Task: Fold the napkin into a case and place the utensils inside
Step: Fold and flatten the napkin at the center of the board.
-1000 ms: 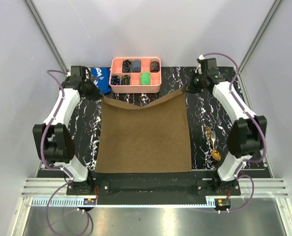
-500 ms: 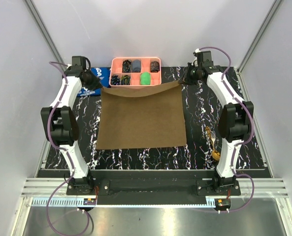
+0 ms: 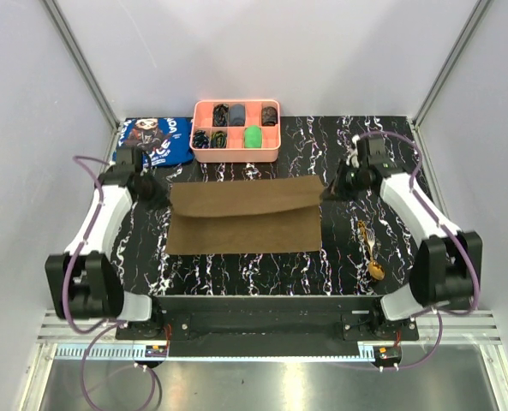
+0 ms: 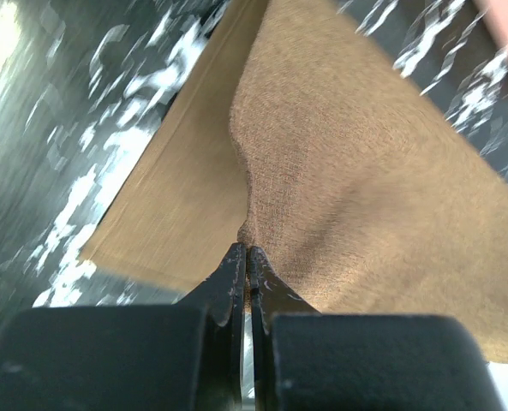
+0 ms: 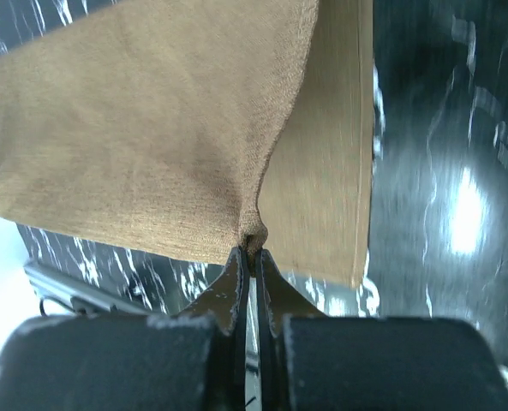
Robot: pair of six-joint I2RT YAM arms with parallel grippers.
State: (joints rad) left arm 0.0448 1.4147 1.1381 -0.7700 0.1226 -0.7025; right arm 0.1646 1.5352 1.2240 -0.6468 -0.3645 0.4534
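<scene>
Napkin (image 3: 245, 231), plain olive-brown soft cloth, is getting its 1st fold: left gripper (image 4: 247, 253) & right gripper (image 5: 254, 254), both clenched on far corners, are bringing them back nearward.

Pinched between left fingers (image 4: 224, 284): napkin (image 4: 365, 171) corner (upper layer above lower).

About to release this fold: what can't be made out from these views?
Top view: the slim gold-brown fork-like piece beside the shiny gold-brown spoon too small to read.
Both wrist views: the olive-brown cloth napkin runs off the frame; its upper layer partly hides the lower.
Left wrist: marbled black tabletop blurred.
</scene>
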